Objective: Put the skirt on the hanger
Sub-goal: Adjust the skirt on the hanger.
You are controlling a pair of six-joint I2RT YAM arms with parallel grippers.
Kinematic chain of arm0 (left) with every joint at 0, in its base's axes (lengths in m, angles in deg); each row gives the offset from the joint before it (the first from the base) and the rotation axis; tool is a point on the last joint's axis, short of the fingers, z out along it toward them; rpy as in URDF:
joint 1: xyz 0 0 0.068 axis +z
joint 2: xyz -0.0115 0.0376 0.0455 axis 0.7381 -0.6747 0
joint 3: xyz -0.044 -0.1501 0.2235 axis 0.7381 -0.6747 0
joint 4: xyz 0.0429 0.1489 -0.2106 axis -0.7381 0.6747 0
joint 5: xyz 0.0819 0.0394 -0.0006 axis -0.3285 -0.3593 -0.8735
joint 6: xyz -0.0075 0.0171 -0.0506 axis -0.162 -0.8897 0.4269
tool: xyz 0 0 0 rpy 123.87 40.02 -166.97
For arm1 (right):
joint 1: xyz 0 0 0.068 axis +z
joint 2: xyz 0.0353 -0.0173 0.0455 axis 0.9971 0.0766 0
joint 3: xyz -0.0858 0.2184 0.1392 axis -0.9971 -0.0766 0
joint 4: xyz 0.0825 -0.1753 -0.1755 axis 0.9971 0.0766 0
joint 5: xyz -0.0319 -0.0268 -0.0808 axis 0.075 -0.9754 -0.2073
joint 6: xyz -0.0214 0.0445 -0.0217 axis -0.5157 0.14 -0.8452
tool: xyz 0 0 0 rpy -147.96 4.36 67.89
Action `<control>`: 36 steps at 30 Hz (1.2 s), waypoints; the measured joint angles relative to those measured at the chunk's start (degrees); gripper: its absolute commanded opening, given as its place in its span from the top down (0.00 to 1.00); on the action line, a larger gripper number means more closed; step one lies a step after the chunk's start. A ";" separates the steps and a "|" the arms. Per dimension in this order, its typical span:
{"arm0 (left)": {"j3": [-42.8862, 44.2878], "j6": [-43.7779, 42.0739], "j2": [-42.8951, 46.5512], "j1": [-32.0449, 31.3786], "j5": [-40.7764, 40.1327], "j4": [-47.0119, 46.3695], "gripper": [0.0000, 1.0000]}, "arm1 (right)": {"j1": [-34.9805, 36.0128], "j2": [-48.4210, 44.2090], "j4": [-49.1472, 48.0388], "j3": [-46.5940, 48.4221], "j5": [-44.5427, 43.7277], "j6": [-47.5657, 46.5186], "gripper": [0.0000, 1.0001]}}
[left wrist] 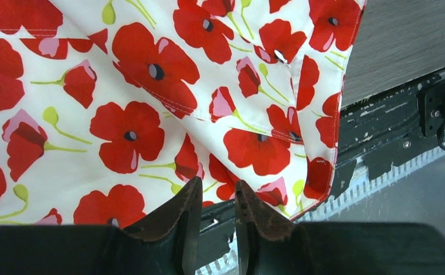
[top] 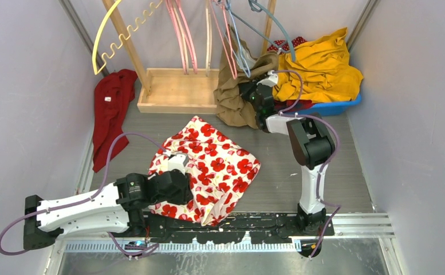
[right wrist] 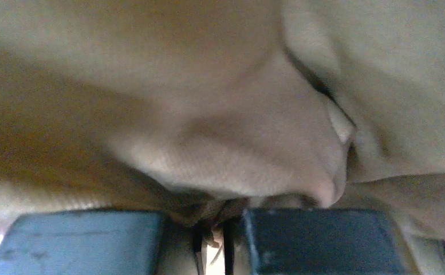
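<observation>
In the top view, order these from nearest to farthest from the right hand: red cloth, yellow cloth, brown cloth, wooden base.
1. brown cloth, in the right hand
2. yellow cloth, right
3. wooden base, left
4. red cloth, far left

Rack base [top: 177, 91] behind spread garment [top: 220, 163]; bin [top: 337, 107] right of base; crumpled garment [top: 231, 106] between.

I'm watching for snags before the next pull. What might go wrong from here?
1. The right fingers are shut on a small fold of the brown garment, which is draped among the hangers. A pull may slip off the fold or tangle them.
2. The floral garment has its near edge lying over the base rail by the left fingers, so it might snag there.
</observation>
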 measured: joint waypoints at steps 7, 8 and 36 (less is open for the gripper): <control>-0.09 -1.31 -0.63 2.29 1.88 -0.52 0.73 | -1.92 9.38 -11.30 6.27 1.70 9.01 0.89; -0.09 -1.40 -0.63 2.56 2.14 -0.57 0.73 | -2.01 10.34 -12.61 7.17 1.84 9.92 0.89; -0.13 -2.71 -1.33 4.04 3.80 -1.44 0.73 | -2.16 -0.15 11.17 4.98 7.65 5.95 0.11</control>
